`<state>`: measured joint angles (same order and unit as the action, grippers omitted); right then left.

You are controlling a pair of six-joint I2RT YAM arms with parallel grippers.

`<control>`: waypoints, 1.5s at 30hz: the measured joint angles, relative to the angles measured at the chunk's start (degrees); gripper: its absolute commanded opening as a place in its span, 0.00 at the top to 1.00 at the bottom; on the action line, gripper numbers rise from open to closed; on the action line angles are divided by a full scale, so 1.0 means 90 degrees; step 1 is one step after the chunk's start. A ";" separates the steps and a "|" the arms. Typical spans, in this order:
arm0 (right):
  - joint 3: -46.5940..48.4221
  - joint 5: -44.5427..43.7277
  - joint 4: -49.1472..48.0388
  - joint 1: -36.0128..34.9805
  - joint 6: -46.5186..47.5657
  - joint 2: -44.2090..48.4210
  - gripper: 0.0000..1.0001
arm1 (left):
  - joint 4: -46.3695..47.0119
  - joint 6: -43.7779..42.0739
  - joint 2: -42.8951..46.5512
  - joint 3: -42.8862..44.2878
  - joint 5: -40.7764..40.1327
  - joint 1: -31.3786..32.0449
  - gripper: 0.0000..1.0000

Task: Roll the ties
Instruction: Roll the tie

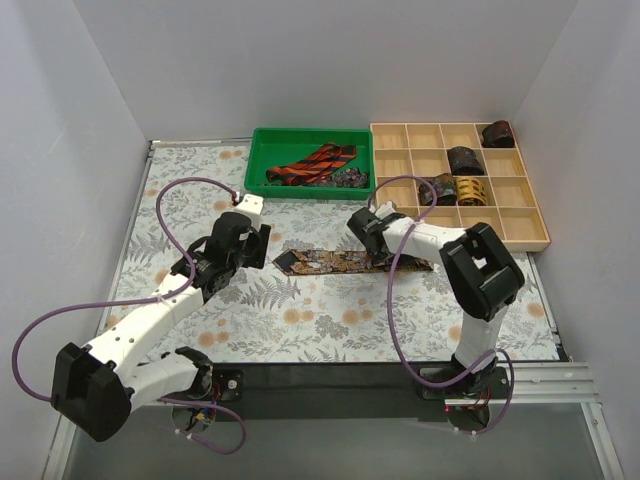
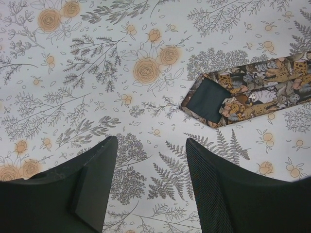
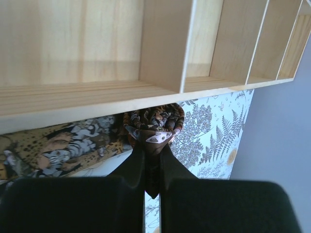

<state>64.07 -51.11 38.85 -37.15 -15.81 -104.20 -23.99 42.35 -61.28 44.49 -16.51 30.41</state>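
Fingers (image 3: 137,162) of the right gripper (image 3: 151,141) are pinched tight on one end of a long, flat fabric necktie (image 1: 335,262), dark with a brown-gold mottled animal print. At that end the cloth is curled into a small, loose coil, lying just in front of the pale edge of a shallow wooden divided box (image 1: 525,215). The rest of the necktie lies stretched out flat on the floral-print tablecloth (image 1: 300,320), between the two arms. Its wide pointed tip is turned underside up, so a plain dark lining shows inside a patterned border.

The left gripper (image 2: 151,145) hovers over the cloth close to that tip. Its two black fingers, both smooth, are spread apart with nothing between them.

A green plastic tray (image 1: 262,160) at the far side holds a crumpled red-and-black striped tie (image 1: 315,165) and a darker patterned tie (image 1: 351,178) beside it. In the square compartments of the wooden divided box sit four rolled ties (image 1: 465,160): three dark, and one gold with a lattice texture. Thin purple cables (image 1: 395,300) loop along both white arms.
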 measured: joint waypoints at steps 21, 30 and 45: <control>0.1013 0.0559 0.0534 -0.0537 -0.0078 -0.0916 0.50 | 0.0000 -0.0012 -0.0068 0.0000 0.0066 -0.0066 0.46; 0.1156 0.1326 0.0505 -0.0546 0.0146 -0.0029 0.38 | 0.0002 0.0017 -0.0515 0.0002 0.0340 -0.0070 0.46; -0.0906 0.4401 -0.1151 0.2747 0.0566 0.2676 0.44 | 0.0503 0.1069 -0.2358 0.0289 0.1562 0.0049 0.61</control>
<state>55.92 -11.51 28.49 -12.43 -10.72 -80.12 -19.46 51.96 -82.50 47.09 -2.46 30.85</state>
